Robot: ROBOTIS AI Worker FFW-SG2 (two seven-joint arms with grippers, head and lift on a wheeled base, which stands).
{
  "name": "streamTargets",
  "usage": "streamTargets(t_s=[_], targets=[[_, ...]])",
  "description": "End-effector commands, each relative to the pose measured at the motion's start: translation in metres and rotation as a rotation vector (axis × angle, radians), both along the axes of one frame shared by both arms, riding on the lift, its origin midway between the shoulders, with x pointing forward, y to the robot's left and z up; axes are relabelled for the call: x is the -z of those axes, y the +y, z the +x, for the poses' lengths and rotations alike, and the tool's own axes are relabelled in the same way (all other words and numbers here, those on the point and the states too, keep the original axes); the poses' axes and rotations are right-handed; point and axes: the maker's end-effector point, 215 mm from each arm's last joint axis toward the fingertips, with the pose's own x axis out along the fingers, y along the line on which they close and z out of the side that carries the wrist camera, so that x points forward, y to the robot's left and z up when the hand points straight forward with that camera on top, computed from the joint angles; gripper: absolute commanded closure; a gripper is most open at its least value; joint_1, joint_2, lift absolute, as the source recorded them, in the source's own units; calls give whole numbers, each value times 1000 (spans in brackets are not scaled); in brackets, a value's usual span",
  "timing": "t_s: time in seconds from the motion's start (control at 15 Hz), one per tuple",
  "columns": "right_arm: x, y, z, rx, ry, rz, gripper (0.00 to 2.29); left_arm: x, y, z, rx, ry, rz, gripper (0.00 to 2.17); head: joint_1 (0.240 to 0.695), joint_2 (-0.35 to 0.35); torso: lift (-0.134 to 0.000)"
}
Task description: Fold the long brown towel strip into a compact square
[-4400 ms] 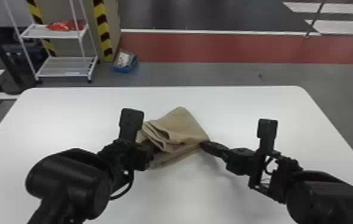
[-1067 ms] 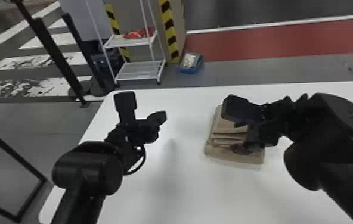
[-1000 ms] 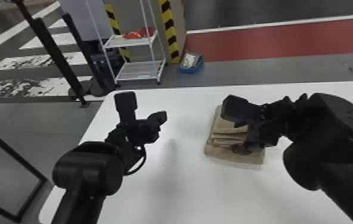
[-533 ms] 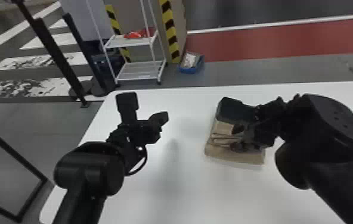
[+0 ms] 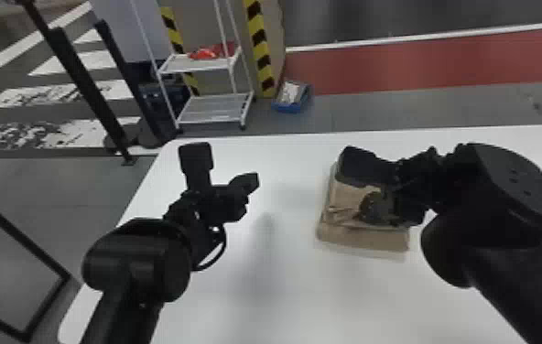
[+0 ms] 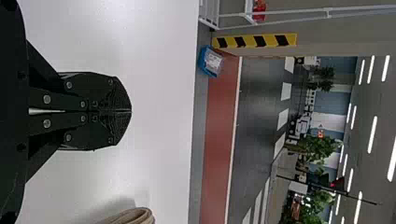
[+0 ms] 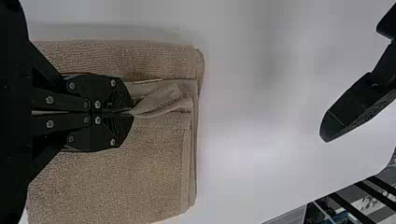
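The brown towel [image 5: 361, 238] lies on the white table as a thick, folded, roughly rectangular pad, right of centre in the head view. Over it is my right gripper [image 5: 372, 211], partly covering it. In the right wrist view the right gripper [image 7: 132, 112] is shut on a small raised pleat of the towel [image 7: 107, 186], whose layered edges show beyond the fingertips. Apart from the towel, to its left above the table, my left gripper [image 5: 251, 183] holds nothing; seen from its wrist, the left gripper [image 6: 131, 111] is shut. A rounded towel edge [image 6: 135, 217] shows there too.
The white table [image 5: 284, 292] extends around the towel, its left edge running under the left arm. Beyond the far edge stand a white wire shelf [image 5: 213, 110] and a blue bin [image 5: 292, 96] on the floor, with dark posts at the left.
Since the oldest frame, the head view has swung left, the left gripper has come away from the towel, and the right one is now over it. Lately the right arm has shifted slightly leftward.
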Motion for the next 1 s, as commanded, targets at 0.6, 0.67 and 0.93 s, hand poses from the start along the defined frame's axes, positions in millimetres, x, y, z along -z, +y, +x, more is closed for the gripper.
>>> streamTargets(t_s=[0.6,0.67,0.93], targets=[[-89,-24,5,101,-74,222,1592,2,-1,0,-3,8,6,1700,695,235,-128],[-75,-20,-4,92,-54,208,1592,3,0,0,-5,9,5,1700,695,235,-128],[-17,-7,-16,58,-19,111,1592,4,-6,0,4,9,1,1700,695,244,-128]])
